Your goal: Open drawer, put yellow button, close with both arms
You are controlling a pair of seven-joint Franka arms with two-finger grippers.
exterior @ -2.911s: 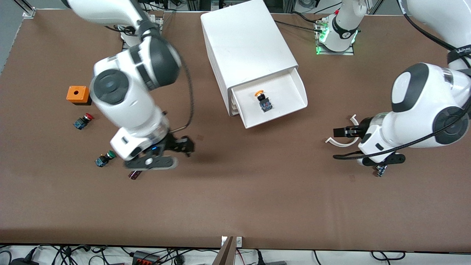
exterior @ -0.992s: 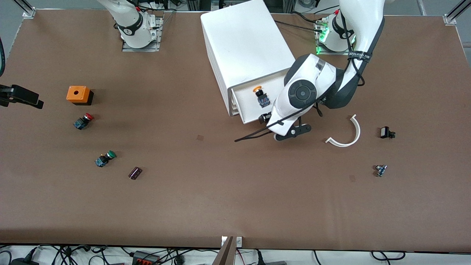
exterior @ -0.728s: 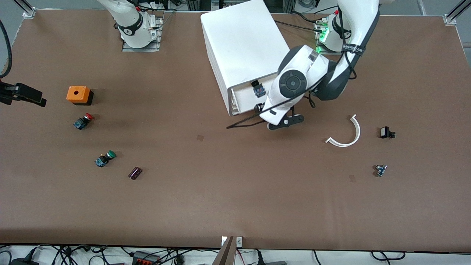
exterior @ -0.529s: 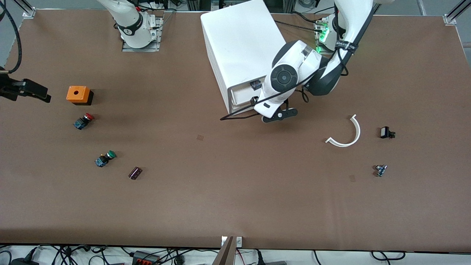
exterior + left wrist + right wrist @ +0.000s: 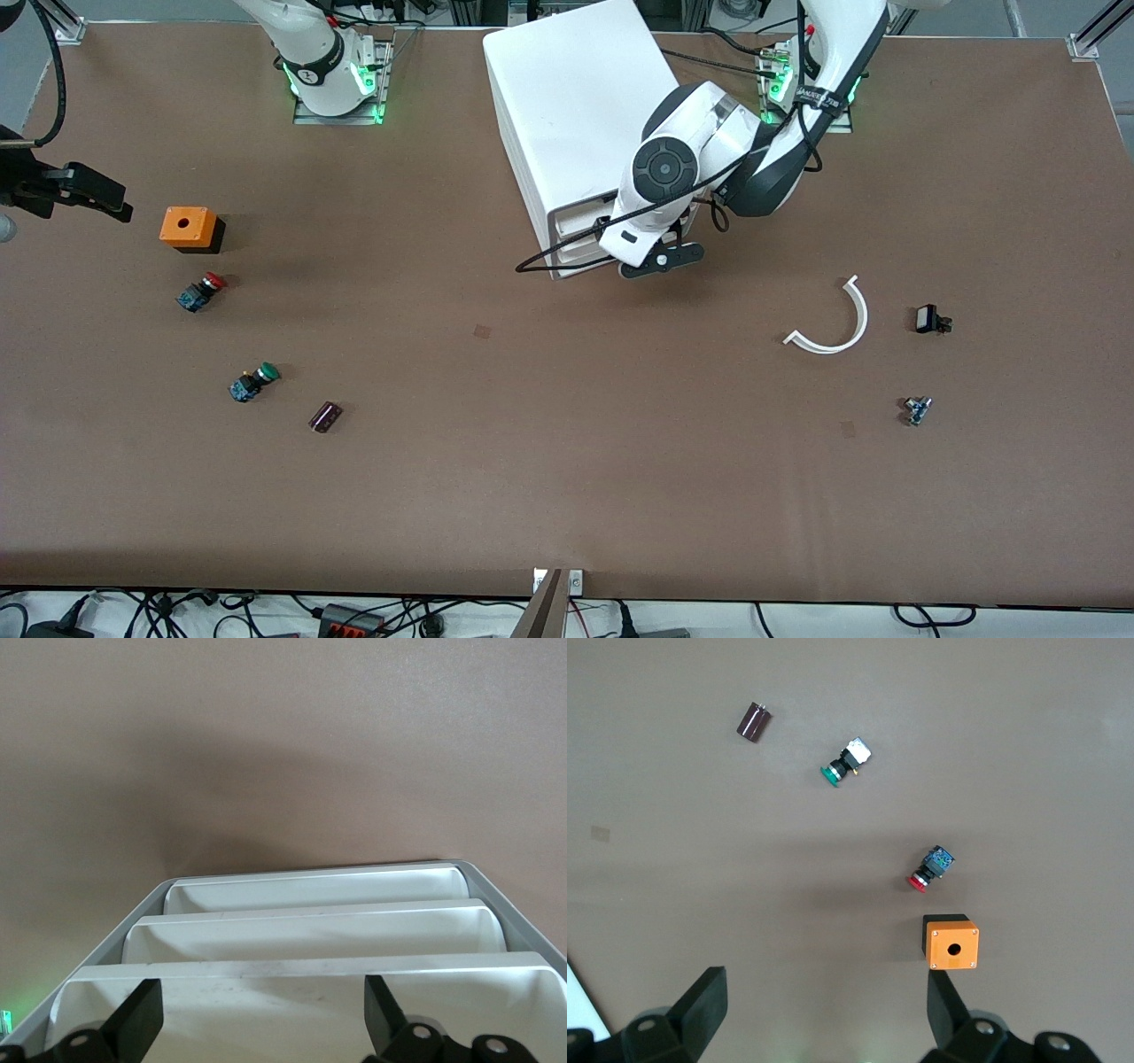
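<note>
The drawer (image 5: 578, 221), the top tray of the white cabinet (image 5: 585, 97), is pushed in about flush with the two lower trays. The yellow button is hidden. My left gripper (image 5: 609, 237) is right at the drawer's front. In the left wrist view the left gripper (image 5: 261, 1023) is open, its black fingers (image 5: 142, 1019) standing wide apart well inside the ends of the drawer's front rim (image 5: 292, 967). My right gripper (image 5: 66, 190) hangs open and empty over the right arm's end of the table. The right wrist view shows the right gripper (image 5: 824, 1010) with nothing between its fingers.
An orange box (image 5: 188, 229), a red-capped button (image 5: 200, 291), a green-capped button (image 5: 253, 382) and a dark brown part (image 5: 324, 416) lie toward the right arm's end. A white curved strip (image 5: 837, 321) and two small dark parts (image 5: 929, 320) (image 5: 916, 409) lie toward the left arm's end.
My left gripper has moved toward the cabinet with the drawer's front, and the drawer has slid in. The yellow button has gone out of sight. The right gripper has moved far.
</note>
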